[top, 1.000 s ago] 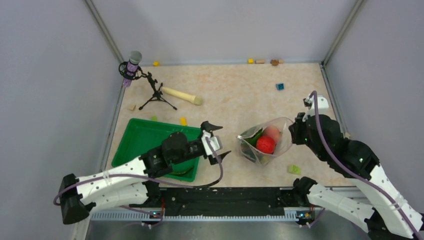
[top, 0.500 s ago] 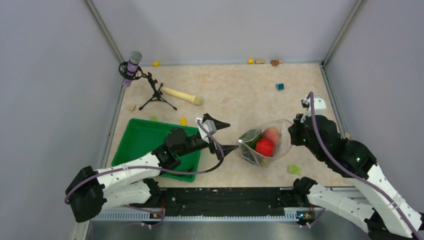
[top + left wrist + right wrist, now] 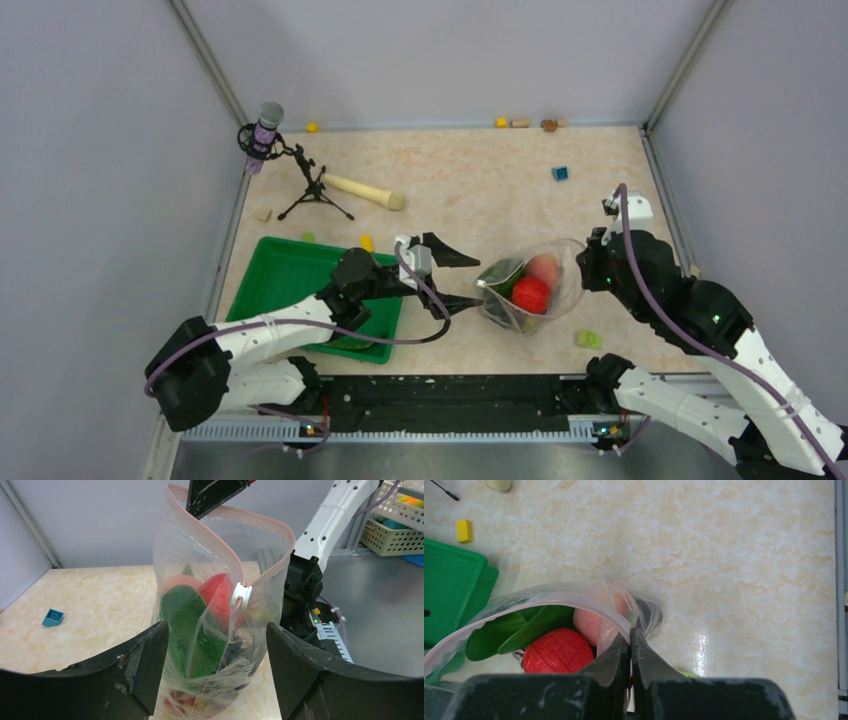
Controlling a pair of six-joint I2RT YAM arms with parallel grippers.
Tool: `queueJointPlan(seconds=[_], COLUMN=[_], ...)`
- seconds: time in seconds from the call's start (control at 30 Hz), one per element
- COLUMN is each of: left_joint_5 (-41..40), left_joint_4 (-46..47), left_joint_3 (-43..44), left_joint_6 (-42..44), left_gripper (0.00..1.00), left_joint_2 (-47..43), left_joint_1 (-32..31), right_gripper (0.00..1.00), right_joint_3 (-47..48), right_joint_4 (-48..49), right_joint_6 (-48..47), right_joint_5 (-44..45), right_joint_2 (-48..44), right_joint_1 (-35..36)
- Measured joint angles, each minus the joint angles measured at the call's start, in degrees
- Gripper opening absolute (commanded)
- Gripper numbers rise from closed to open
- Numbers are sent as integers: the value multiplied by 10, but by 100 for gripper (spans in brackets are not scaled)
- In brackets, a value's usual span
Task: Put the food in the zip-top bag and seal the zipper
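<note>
The clear zip-top bag (image 3: 548,300) hangs upright over the table with its mouth gaping. Inside it lies the food: a red fruit (image 3: 530,294), a peach (image 3: 591,622), green bok choy leaves (image 3: 187,625) and dark berries lower down. The pink zipper (image 3: 262,572) rims the mouth, and its white slider (image 3: 240,596) sits on the near end. My right gripper (image 3: 630,634) is shut on the bag's rim at the right end. My left gripper (image 3: 215,675) is open, its fingers standing either side of the bag's left end without pinching it.
A green tray (image 3: 285,285) lies under the left arm. A rolling pin (image 3: 362,192) and a microphone tripod (image 3: 305,185) stand at the back left. A yellow block (image 3: 367,242), a blue block (image 3: 560,173) and a green block (image 3: 588,339) lie scattered.
The left arm has swung right from over the tray until its fingers straddle the bag's left end, and the jaws have narrowed a little. The right gripper has kept its hold.
</note>
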Motion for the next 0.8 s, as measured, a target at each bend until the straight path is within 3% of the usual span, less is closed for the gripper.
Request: queueJointPlan(seconds=[0.73, 0.8], left_joint_5=[50, 52], left_joint_4=[47, 51], left_joint_3=[30, 35], left_joint_6=[-9, -11], left_gripper=[37, 30], left_joint_2=[80, 85], left_joint_1=[0, 0], right_gripper=[0, 0], right_joint_3=[-4, -4], right_joint_4=[3, 3], right_joint_6=[0, 1], right_joint_5=[0, 0], right_joint_2=[-11, -13], right_joint_1=[0, 0])
